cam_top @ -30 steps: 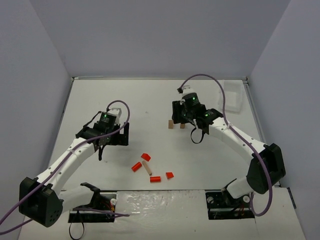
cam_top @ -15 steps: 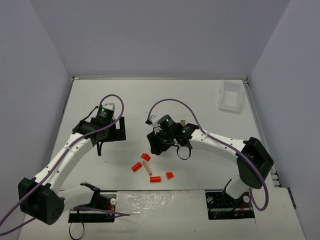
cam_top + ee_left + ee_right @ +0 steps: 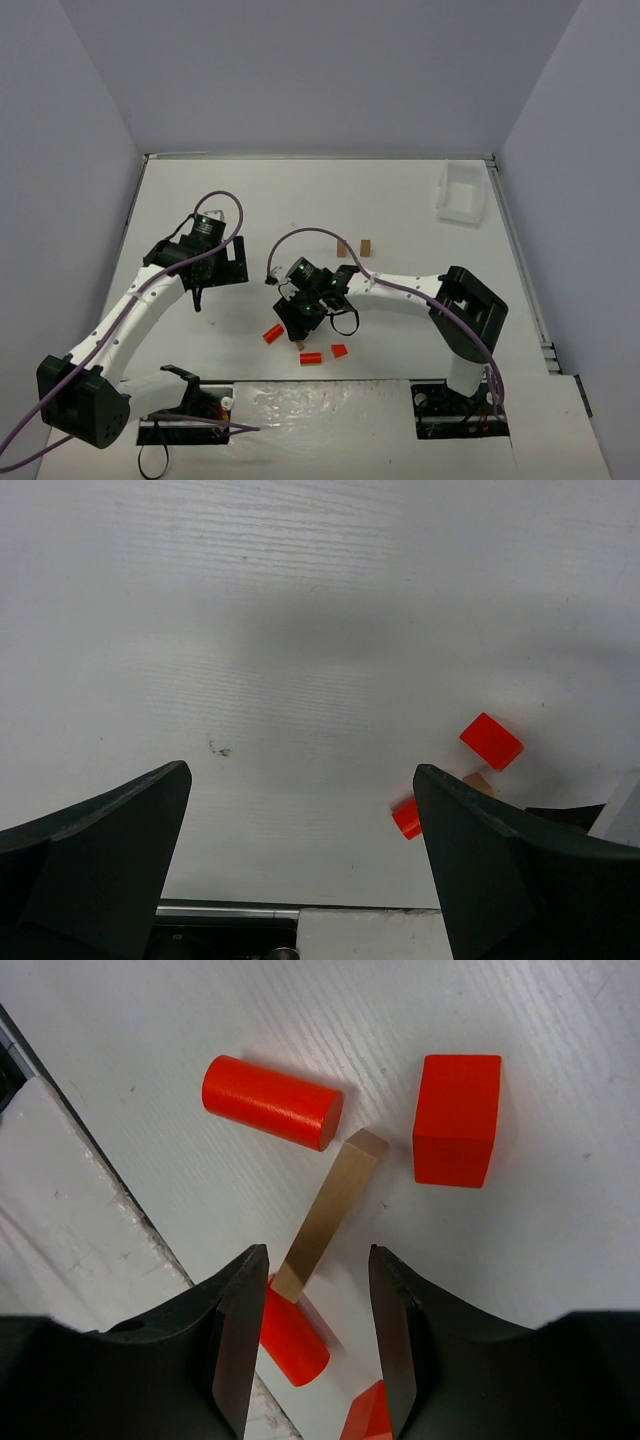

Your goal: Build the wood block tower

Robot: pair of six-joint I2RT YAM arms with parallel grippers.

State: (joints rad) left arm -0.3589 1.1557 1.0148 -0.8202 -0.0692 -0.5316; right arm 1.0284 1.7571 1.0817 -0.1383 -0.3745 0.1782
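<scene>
My right claw [image 3: 317, 1260] hangs open and empty, jaws straddling the near end of the tan stick [image 3: 332, 1205], which lies flat on the bench [image 3: 560, 1040]. It looks light, stiff and smooth; I'd pinch its long sides. A red cylinder [image 3: 272, 1102] and red cube [image 3: 457, 1120] crowd its far end. Left claw [image 3: 300, 820] gapes empty, well apart.

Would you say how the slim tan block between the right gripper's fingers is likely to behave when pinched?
The tan block looks like rigid wood, unlikely to bend. Its flat sides suggest it won't roll, unlike the red cylinder beside it. Lying askew in the open right gripper, it may swivel as it closes.
</scene>
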